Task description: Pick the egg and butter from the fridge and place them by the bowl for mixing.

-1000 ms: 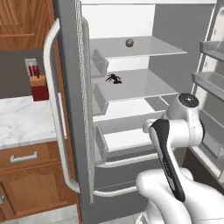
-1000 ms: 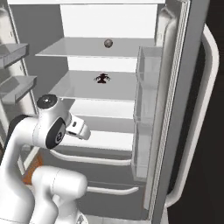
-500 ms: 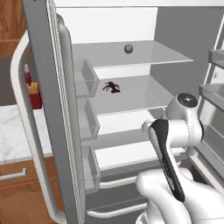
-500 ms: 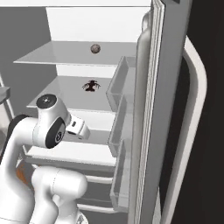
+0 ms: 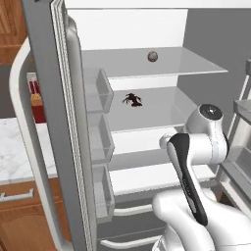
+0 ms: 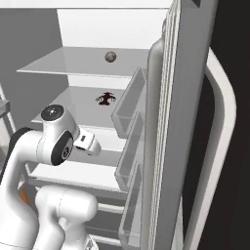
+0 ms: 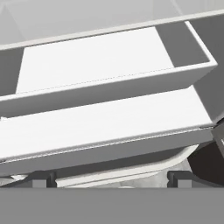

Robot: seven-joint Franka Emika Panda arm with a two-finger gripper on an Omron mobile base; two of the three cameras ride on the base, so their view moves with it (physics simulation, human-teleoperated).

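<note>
Base has rolled closer to the fridge (image 5: 147,29) since a second ago; both base views have shifted with it and the open doors now crowd the frame edges. Nothing on the shelves has moved.

Nearest: arm folded in front of the lower shelves, gripper (image 7: 109,177) pointing down at the white drawers (image 7: 105,122), two dark fingertips (image 7: 41,178) spread as wide as they go, nothing between them.

Left door (image 5: 59,122) stands open with three clear bins (image 5: 100,142) stacked on its inside; right door (image 6: 185,122) is open likewise, curved handle (image 6: 219,146) on its outer face.

Middle shelf: dark red-brown spiky item (image 5: 133,100), near the centre.

Top shelf, farther back: the egg (image 5: 152,56), small speckled oval, sitting alone right of centre, well apart from the gripper.

Left of the fridge: marble counter (image 5: 12,147) over wooden cabinets, red thing (image 5: 35,100) standing at the back of it.
</note>
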